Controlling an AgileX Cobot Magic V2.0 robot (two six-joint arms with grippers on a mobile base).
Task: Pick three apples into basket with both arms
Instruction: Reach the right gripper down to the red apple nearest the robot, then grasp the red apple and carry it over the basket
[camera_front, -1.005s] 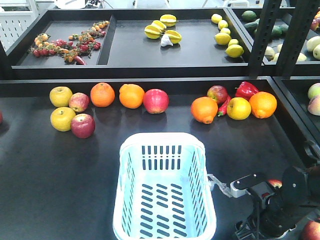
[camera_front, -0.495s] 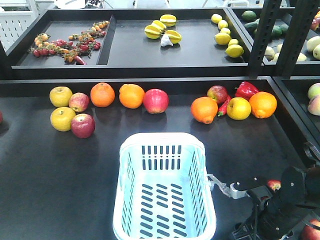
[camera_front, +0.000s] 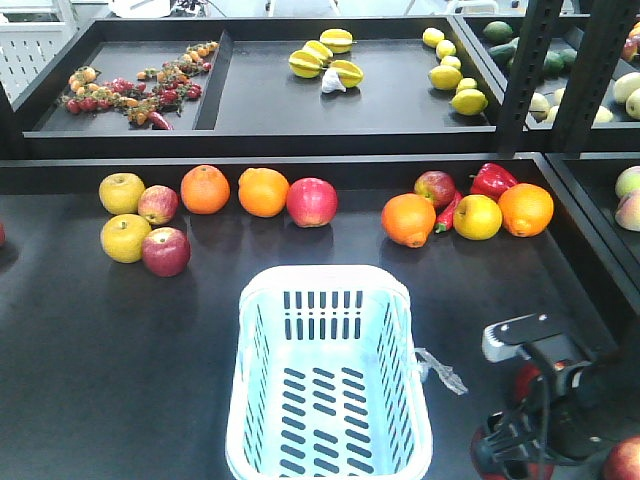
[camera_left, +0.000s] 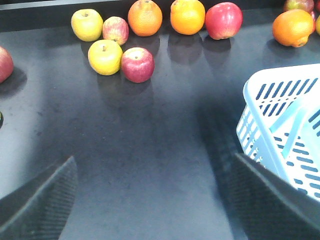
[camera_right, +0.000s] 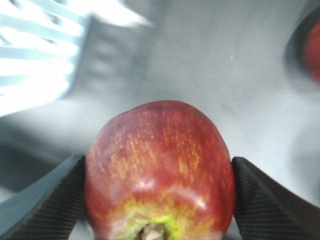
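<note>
**A:** Where's the basket?
**B:** The table (camera_front: 120, 350) is black, and the basket (camera_front: 330, 275) stands upright at its mid-front.
**A:** And the grippers?
**B:** The left gripper (camera_left: 150, 200) hovers left of the basket, fingers spread. The right gripper (camera_right: 159, 197), right of the basket, pinches a red apple (camera_right: 160, 150). A second apple (camera_front: 311, 202) lies behind, beside the oranges (camera_front: 263, 191).
</note>
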